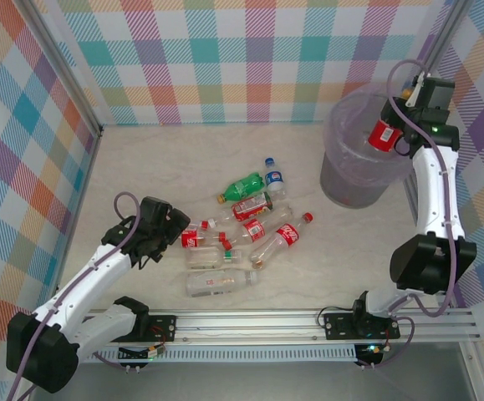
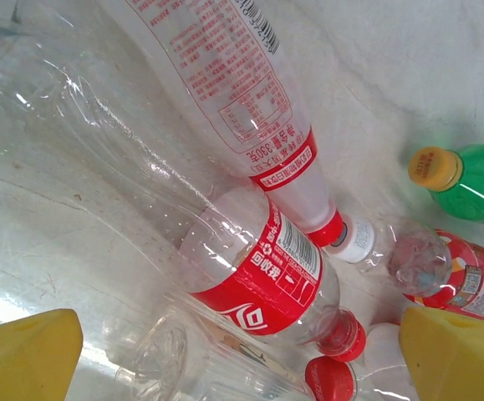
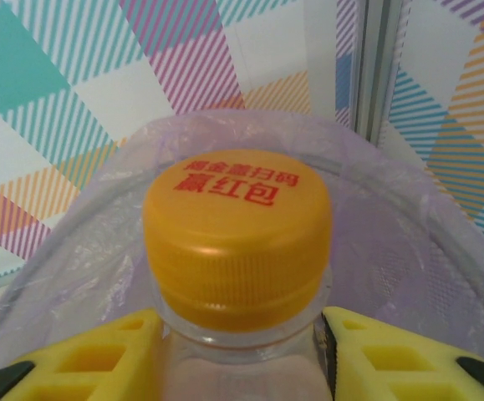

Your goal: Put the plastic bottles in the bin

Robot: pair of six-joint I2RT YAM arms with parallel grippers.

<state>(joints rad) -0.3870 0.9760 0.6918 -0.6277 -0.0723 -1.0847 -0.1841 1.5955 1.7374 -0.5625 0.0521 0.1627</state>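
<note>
The orange-capped bottle (image 1: 382, 134) hangs over the bin (image 1: 342, 185) at the table's (image 1: 141, 167) far right corner, clenched at the neck by our right gripper (image 3: 240, 355); the other bottles (image 1: 246, 238) lie heaped mid-table toward the near edge, our left gripper (image 1: 175, 230) spread wide beside them, grasping nothing. We judge them light, thin-walled, slippery; best taken across the labelled waist.
</note>
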